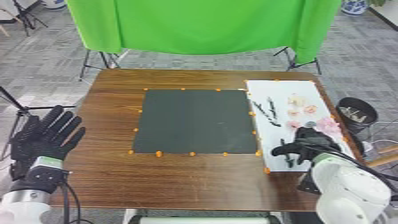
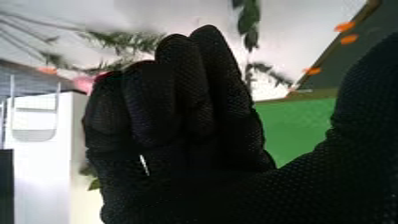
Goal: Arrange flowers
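Head view first. Where do the flowers lie?

On the white sheet, right side of the table. Peach flowers toward the far right; pink flower nearer, by the sheet's right edge. Small greyish-mauve flower just left of the pink.

Greenery?

Dark sprigs on the sheet, left of the peach flowers. Wrist view agrees: thin stems, narrow green leaves, pale sheet behind.

And the right robot hand?

Over the near half of the sheet, just on the near side of the pink and mauve flowers. Contact: cannot tell. In the wrist view, the right robot hand has its fingers curled in and bunched together. I see nothing pinched.

Left robot hand?

Out by the table's left edge, well apart from the flowers. Fingers extended and a little spread, pointing to the far side.

Rest of the ground?

Dark mat mid-table, left of the sheet. Orange markers along the edges of both. Black bin beyond the table's right edge, pale things in it. Green cloth hanging past the far edge, gray floor beneath.
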`<action>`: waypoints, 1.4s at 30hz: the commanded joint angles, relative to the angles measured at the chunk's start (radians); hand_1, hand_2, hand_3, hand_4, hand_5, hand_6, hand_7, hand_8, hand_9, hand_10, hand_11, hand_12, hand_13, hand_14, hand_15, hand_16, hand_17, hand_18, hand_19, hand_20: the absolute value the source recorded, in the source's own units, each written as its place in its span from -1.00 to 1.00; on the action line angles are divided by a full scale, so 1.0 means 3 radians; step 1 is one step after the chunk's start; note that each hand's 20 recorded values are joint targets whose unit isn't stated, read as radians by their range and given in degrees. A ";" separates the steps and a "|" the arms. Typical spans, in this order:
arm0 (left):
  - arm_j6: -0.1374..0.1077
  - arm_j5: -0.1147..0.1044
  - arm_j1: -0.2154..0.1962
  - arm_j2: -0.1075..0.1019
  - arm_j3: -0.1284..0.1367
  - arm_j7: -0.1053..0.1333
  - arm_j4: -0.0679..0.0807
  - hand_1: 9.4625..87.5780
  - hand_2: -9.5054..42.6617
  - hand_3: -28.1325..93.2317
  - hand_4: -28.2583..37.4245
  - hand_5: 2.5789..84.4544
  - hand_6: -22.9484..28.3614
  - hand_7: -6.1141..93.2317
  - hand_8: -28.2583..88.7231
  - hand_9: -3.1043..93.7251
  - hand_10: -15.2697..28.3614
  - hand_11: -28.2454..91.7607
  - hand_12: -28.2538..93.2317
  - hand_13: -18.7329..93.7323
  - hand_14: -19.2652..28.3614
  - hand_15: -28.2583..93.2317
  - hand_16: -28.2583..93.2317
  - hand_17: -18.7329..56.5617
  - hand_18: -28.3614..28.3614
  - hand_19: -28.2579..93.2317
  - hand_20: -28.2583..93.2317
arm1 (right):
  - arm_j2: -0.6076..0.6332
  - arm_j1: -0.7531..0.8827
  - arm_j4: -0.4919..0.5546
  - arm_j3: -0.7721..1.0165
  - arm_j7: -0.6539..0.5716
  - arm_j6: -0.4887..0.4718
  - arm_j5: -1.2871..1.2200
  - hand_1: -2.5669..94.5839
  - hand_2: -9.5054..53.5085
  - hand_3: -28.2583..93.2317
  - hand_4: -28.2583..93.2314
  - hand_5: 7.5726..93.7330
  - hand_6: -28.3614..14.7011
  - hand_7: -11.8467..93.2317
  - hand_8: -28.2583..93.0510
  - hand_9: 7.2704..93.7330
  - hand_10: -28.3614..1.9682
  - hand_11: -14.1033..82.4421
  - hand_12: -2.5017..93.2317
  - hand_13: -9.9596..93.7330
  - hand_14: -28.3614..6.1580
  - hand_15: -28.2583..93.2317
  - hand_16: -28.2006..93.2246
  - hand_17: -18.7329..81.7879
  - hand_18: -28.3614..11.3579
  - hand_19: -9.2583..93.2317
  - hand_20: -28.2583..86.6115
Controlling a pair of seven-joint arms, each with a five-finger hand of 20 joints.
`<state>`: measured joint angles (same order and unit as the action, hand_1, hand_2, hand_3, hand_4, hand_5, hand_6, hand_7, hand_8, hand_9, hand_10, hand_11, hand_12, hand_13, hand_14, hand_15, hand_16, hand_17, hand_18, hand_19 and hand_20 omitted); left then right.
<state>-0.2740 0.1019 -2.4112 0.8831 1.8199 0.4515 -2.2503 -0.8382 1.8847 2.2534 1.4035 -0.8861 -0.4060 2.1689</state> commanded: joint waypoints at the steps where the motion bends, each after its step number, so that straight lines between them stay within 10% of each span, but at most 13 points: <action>1: -0.0166 0.0102 -0.0075 0.0036 -0.0014 -0.0107 -0.0061 -0.52 -0.01 0.63 -1.00 -0.04 0.26 -0.53 -0.68 -0.14 0.44 -0.15 -0.32 -0.17 0.47 0.12 -0.64 -0.71 0.54 0.14 -0.36 | -0.0067 -0.0053 -0.0177 -0.0116 -0.0045 -0.0299 -0.0076 -0.56 -1.00 0.48 -0.99 0.41 0.01 -0.31 -0.67 0.40 -0.44 0.10 -0.24 0.29 -0.49 0.58 0.08 -0.07 -0.90 0.72 0.18; 5: -0.0274 0.0221 -0.0074 0.0040 -0.0006 -0.0180 -0.0089 -0.52 -0.01 0.63 -1.00 -0.04 0.26 -0.53 -0.68 -0.14 0.44 -0.15 -0.32 -0.17 0.47 0.12 -0.64 -0.71 0.54 0.14 -0.36 | -0.0107 -0.0060 -0.0238 -0.0244 -0.0054 -0.0377 -0.0047 -0.41 -1.00 0.59 -0.98 0.44 0.00 -0.38 -0.67 0.41 -0.43 0.01 -0.30 0.30 -0.41 0.52 0.04 -0.06 -0.89 0.70 0.15; 13: -0.0247 0.0166 -0.0039 0.0052 -0.0035 -0.0199 -0.0074 -0.52 -0.01 0.63 -1.00 -0.04 0.26 -0.53 -0.68 -0.14 0.44 -0.15 -0.32 -0.17 0.47 0.12 -0.64 -0.71 0.54 0.14 -0.36 | -0.0226 0.0006 -0.0338 -0.0496 -0.0021 -0.0222 -0.0035 0.03 -1.00 0.59 -0.99 0.39 0.20 -0.02 -0.27 0.50 -0.17 -0.02 -0.33 0.46 -0.07 0.40 -0.03 0.03 -0.82 0.73 0.08; 21: -0.0240 0.0094 -0.0041 0.0047 -0.0048 -0.0192 -0.0072 -0.52 -0.01 0.63 -1.00 -0.04 0.26 -0.53 -0.68 -0.14 0.44 -0.15 -0.32 -0.17 0.47 0.12 -0.64 -0.71 0.54 0.14 -0.36 | -0.0192 0.0078 -0.0372 -0.0608 0.0012 0.0273 0.0172 0.27 -1.00 0.68 -0.99 0.44 0.33 0.20 -0.26 0.92 0.34 -0.54 -0.09 0.84 0.49 -0.08 0.28 0.25 -0.75 0.78 0.04; 33: 0.0028 0.0279 -0.0042 -0.0010 -0.0074 -0.0124 0.0022 -0.52 -0.01 0.63 -1.00 -0.04 0.26 -0.53 -0.68 -0.14 0.44 -0.15 -0.32 -0.17 0.47 0.12 -0.64 -0.71 0.54 0.14 -0.36 | 0.0099 0.0047 -0.0001 -0.0578 -0.0120 0.1408 0.0295 0.06 -1.00 0.84 -0.60 0.26 0.33 0.53 -0.29 0.90 0.34 -0.35 0.15 0.81 0.40 0.12 0.33 0.21 -0.82 0.83 0.09; 42: 0.0088 0.0127 -0.0072 -0.0035 -0.0013 -0.0066 0.0044 -0.52 -0.01 0.63 -1.00 -0.04 0.26 -0.53 -0.68 -0.14 0.44 -0.15 -0.32 -0.17 0.47 0.12 -0.64 -0.71 0.54 0.14 -0.36 | 0.0216 -0.0236 0.0056 -0.0689 -0.0156 0.1910 -0.0068 -0.04 -1.00 0.91 -0.51 0.24 0.30 0.60 -0.27 0.89 0.34 -0.25 0.22 0.78 0.32 0.24 0.30 0.21 -0.85 0.85 0.09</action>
<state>-0.2672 0.1720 -2.4167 0.8783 1.7941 0.4184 -2.2423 -0.7892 1.8933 2.2490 1.2119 -0.9177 0.1127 2.2604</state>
